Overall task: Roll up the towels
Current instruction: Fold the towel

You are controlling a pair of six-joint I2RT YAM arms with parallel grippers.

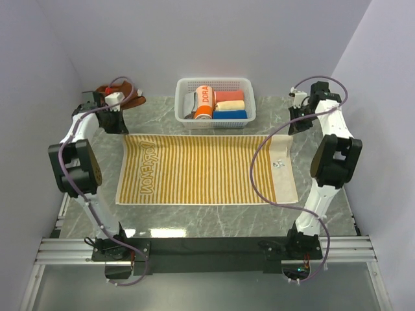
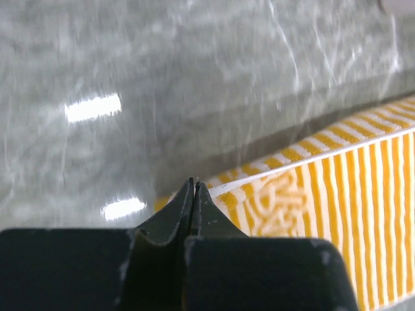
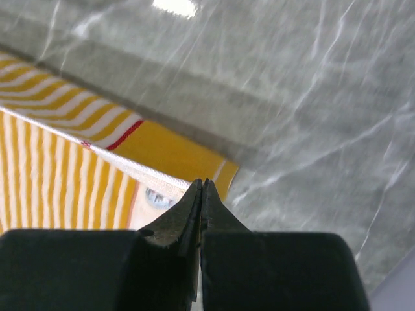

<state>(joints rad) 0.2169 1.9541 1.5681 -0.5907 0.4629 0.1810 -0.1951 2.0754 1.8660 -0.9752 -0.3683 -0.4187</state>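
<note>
Grey-green marble, glossy with lamp reflections, makes up the table [image 1: 194, 223], the largest thing here, with both arms bolted at its near edge. Spread across its middle, its far edge lifted by both grippers, lies the cream-yellow towel [image 1: 207, 170] with thin orange stripes, its long sides running left to right and orange lettering along its left short edge; it is fully unrolled. Behind it, against the far edge, stands a white plastic basket [image 1: 214, 80] holding an orange roll marked DORA [image 1: 203, 102] with a red roll [image 1: 229, 95], a yellow roll [image 1: 230, 105] and a blue roll [image 1: 231, 115] stacked beside it. In the far-left corner the rust-brown towel [image 1: 135, 101] lies bunched, partly hidden behind the left arm's wrist. The left gripper [image 2: 194, 184] is over the striped towel's far-left corner with its jaws pinched shut on the cloth. The right gripper [image 3: 202, 183] is likewise closed on the cloth, its tips at the far-right corner, where a small blue-grey print shows on the cloth; both tips hold the fabric
</note>
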